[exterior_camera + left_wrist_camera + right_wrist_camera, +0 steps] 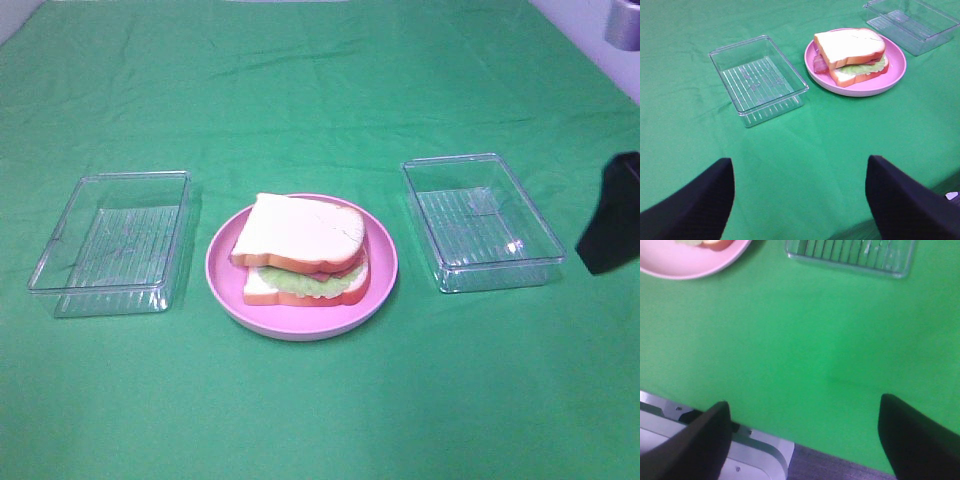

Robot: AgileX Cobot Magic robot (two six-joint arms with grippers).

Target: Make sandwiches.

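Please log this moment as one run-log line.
sandwich: assembled on pink plate | trays: empty | left gripper: open | right gripper: open

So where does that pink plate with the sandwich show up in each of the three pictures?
Exterior high: the pink plate sits mid-table, between two clear trays, carrying the sandwich.
Left wrist: the plate is at upper right, sandwich on it.
Right wrist: only the plate's edge shows, at the upper left corner.
Shared landmark: the clear tray on the plate's right.
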